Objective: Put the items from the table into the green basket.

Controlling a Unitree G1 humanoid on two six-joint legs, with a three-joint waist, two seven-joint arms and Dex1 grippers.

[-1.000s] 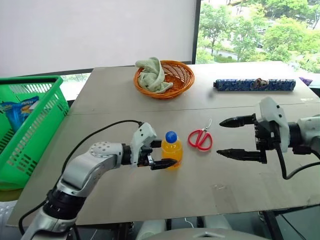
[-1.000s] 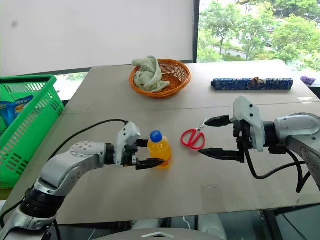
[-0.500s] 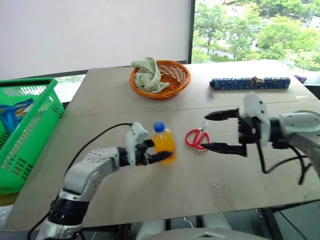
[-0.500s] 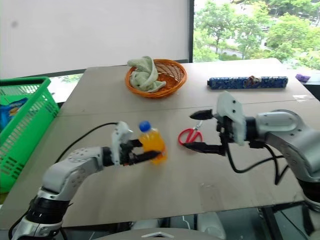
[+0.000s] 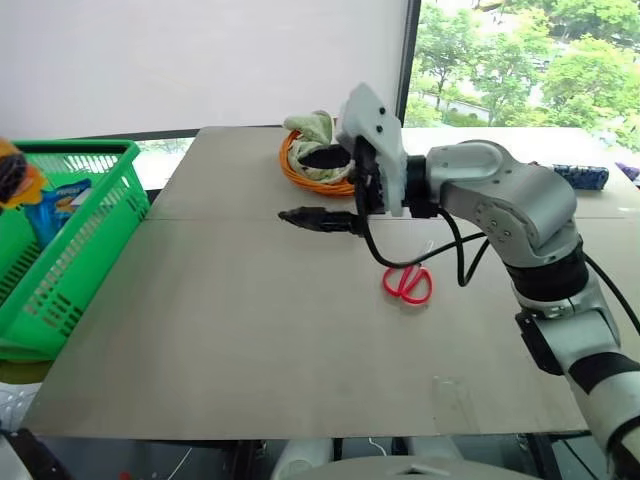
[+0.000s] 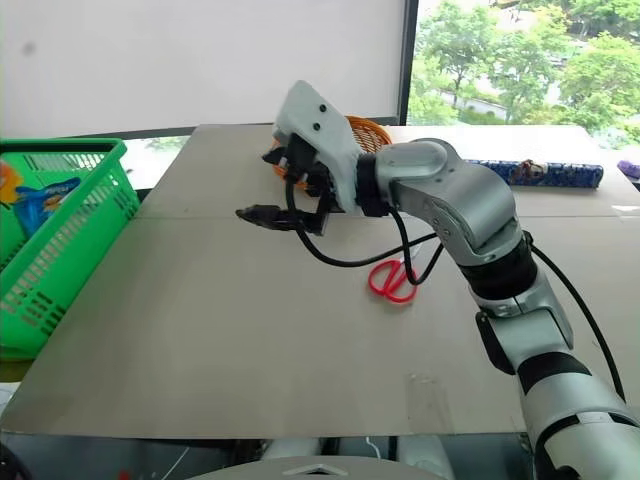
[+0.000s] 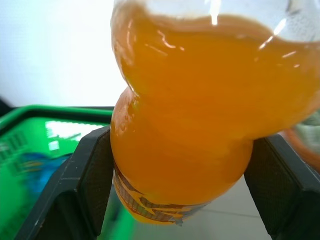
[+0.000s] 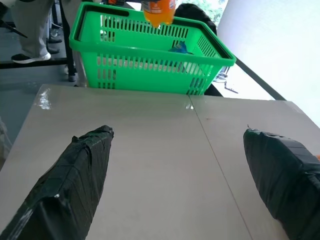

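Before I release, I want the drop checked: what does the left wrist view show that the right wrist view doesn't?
The left wrist view adds the grip up close: the left fingers clamp the orange bottle at its waist from both sides. The right wrist view adds the right fingers, spread apart over the table, the whole green basket with a blue-printed package inside, and a person's legs beyond it. Both show the orange bottle and the green basket, with the bottle up by the basket's rim.

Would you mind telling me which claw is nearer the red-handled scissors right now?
The right claw. It hangs open over the table, up and left of the scissors. The left claw is far off at the green basket, holding the orange bottle.
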